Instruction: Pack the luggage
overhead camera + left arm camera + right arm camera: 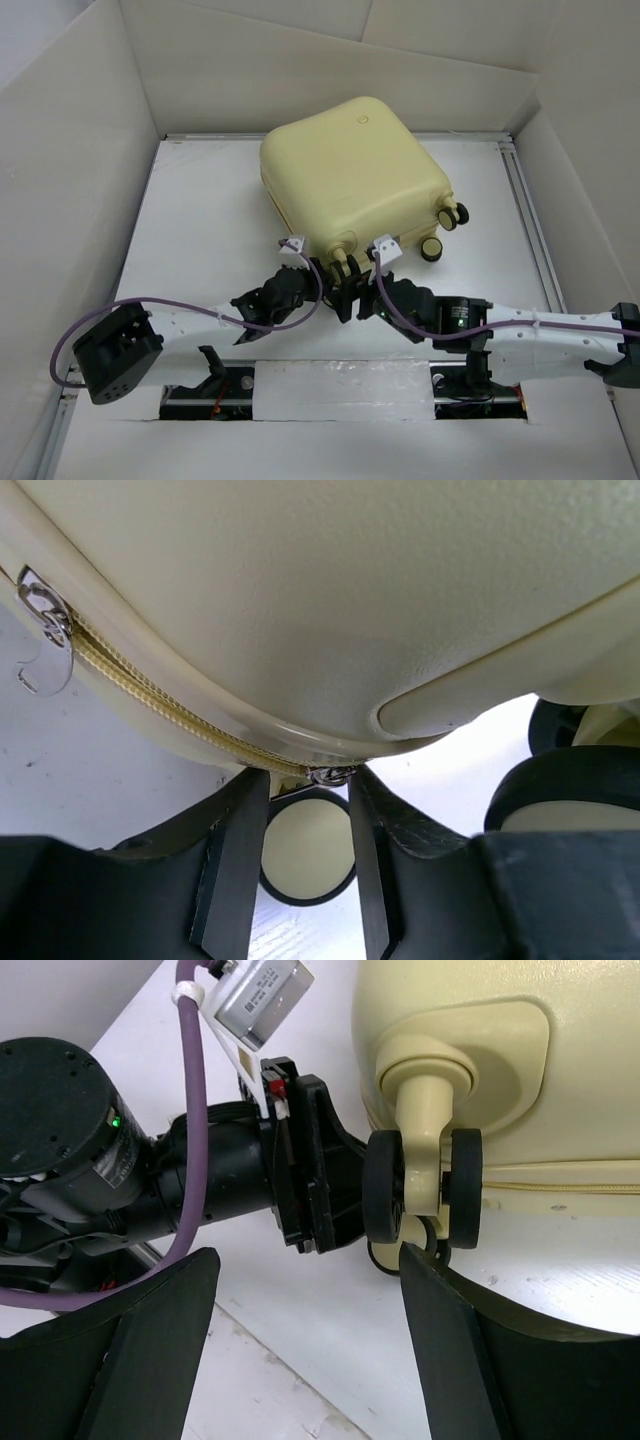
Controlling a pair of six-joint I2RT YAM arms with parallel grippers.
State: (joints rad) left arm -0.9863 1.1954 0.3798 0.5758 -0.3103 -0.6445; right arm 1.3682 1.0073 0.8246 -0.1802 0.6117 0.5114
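- Left gripper point(308, 777), spread around the zipper pull point(332, 775), may close beside it and slip off.
- Right gripper point(308, 1260), released and empty, could nudge the suitcase point(355, 170) by its wheel point(385, 1200).

Pale yellow hard-shell luggage point(355, 170) lies flat, not fully zipped, caster wheels point(443, 230) toward the arms.

The white bench point(200, 240) fills the middle of the frame. A closed pale yellow suitcase point(350, 170) lies flat on it at upper centre, its caster wheels point(432, 249) pointing lower right.
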